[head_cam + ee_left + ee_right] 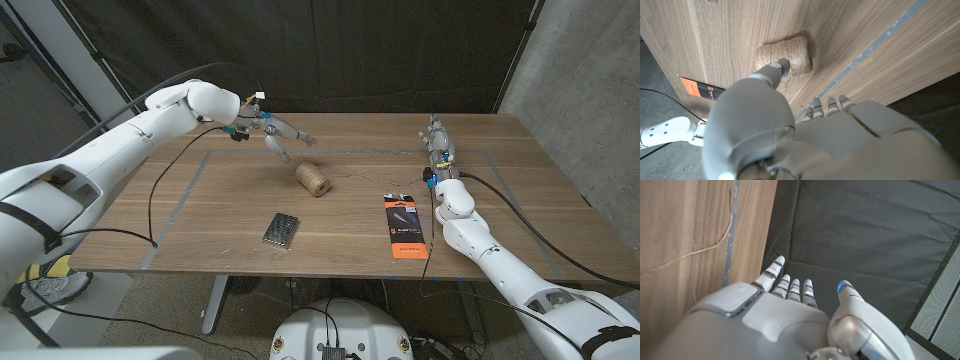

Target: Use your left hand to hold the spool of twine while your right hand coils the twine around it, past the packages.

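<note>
- Head view shows the spool of twine (pixel 313 179) lying on its side near the middle of the table (pixel 200 215), its long axis running diagonally from far left to near right.
- A loose strand of twine (pixel 380 178) trails from the spool toward the right, reaching the far right part of the table by the right hand; it looks paid out for winding back on.
- Left hand (pixel 268 130) hovers above and to the far left of the spool, fingers spread and holding nothing; in the left wrist view one fingertip (pixel 782 65) points at the spool, so I judge it is placed for a grasp not yet made.
- Right hand (pixel 438 140) stands at the far right, fingers straight and close together, pinching nothing that I can see; the strand (pixel 700 250) crosses the wood just beside it.
- Orange and black package (pixel 406 226) lies at the near right, between spool and right arm.
- Black packet (pixel 282 229) lies near the front edge, nearer than the spool; both sit apart from the strand.
</note>
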Motion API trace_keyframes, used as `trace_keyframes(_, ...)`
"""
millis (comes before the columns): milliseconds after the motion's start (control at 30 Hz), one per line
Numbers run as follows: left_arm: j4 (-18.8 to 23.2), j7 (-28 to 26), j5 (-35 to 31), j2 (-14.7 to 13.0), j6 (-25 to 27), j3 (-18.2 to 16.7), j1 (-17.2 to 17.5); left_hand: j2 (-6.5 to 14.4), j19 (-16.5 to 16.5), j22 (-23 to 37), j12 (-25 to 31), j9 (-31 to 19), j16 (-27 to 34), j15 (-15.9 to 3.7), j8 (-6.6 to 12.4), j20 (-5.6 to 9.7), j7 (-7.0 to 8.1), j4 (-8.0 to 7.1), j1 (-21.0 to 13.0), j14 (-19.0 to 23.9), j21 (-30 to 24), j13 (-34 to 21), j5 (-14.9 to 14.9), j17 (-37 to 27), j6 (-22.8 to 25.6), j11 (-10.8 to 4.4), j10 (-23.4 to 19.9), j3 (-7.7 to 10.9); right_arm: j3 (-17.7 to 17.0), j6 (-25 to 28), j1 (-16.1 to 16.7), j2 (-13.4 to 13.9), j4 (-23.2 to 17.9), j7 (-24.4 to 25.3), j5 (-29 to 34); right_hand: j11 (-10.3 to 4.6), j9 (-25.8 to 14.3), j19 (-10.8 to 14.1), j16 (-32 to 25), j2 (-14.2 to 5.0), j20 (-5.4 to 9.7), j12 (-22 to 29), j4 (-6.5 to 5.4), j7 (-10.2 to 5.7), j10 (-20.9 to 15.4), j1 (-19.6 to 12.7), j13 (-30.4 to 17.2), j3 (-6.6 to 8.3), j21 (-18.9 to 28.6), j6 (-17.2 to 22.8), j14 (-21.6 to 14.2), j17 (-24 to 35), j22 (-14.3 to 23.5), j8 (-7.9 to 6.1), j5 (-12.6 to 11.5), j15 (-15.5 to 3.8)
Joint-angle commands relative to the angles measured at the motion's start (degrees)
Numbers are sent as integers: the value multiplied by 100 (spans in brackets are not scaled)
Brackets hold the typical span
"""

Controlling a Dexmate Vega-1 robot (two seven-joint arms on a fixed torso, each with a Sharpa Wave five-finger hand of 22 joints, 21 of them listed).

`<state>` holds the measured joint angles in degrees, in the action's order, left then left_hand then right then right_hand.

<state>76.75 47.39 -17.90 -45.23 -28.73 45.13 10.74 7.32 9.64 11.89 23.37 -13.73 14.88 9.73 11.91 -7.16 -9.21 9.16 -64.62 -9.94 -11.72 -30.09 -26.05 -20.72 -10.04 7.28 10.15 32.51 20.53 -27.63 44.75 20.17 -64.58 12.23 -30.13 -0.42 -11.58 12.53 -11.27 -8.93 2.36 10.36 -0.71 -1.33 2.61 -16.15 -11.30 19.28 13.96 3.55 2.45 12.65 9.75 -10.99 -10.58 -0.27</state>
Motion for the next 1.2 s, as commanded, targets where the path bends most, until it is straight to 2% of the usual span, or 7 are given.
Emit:
trace_keyframes(33,118,-133,-183,-57,-69,-21,138,2,142,20,101,-24,92,17,46,-26,-59,15,-53,-460,-68,-101,21,-81,-1214,18,1133,-54,-18,-43,15,-37,51,84,9,19,-15,-14,-27,-28,43,22,3,-9,68,14,-23,15,-22,-37,56,32,11,21,2,15)
trace_keyframes(100,151,-187,-238,-86,-76,-35,172,8,157,25,145,-33,112,25,42,-26,-20,18,-67,-479,-69,-157,21,-127,-1236,20,1161,-77,-17,-47,16,-42,54,109,23,22,-15,-20,-24,-29,37,23,3,-9,74,15,-23,15,-29,-41,70,33,11,20,2,20)
trace_keyframes(500,386,-715,-634,-204,-82,-158,411,22,140,44,303,-66,211,9,84,-37,-33,20,-110,-450,-97,-326,23,-264,-1157,15,1179,-145,-22,-148,3,-110,164,132,22,13,-15,-19,-32,-30,31,32,8,-7,96,18,-23,16,-48,-59,85,33,11,13,1,22)
trace_keyframes(767,436,-955,-712,-211,-97,-223,530,-25,-120,63,550,-106,377,-59,208,-18,26,37,-145,-224,-212,-483,30,-377,-841,-50,954,-239,-26,-190,49,-116,167,128,12,24,-15,-17,-41,-30,27,37,10,-13,108,22,-23,15,-61,-64,84,34,12,7,1,31)
trace_keyframes(833,453,-1150,-790,-227,-174,-256,582,-100,-290,66,674,-123,446,-94,255,2,84,61,-173,-103,-277,-543,48,-408,-697,-97,809,-289,-34,-209,63,-121,174,125,1,22,-15,-16,-43,-30,27,38,11,-16,111,22,-23,15,-63,-66,83,34,12,6,1,32)
trace_keyframes(900,472,-1113,-784,-221,-150,-253,583,-137,-417,66,761,-135,510,-123,289,25,98,73,-207,24,-324,-582,59,-430,-583,-115,703,-311,-38,-223,75,-120,176,135,5,20,-15,-16,-45,-31,27,40,11,-20,110,23,-22,16,-66,-65,84,34,12,4,1,31)
trace_keyframes(1200,489,-922,-818,-167,-124,-169,545,-171,-422,67,798,-154,528,-111,249,31,96,68,-238,17,-321,-629,77,-461,-656,-100,745,-348,-67,-266,144,-125,170,162,-18,19,-15,-17,-50,-33,25,44,13,-34,124,26,-22,16,-80,-66,91,35,12,-3,1,44)
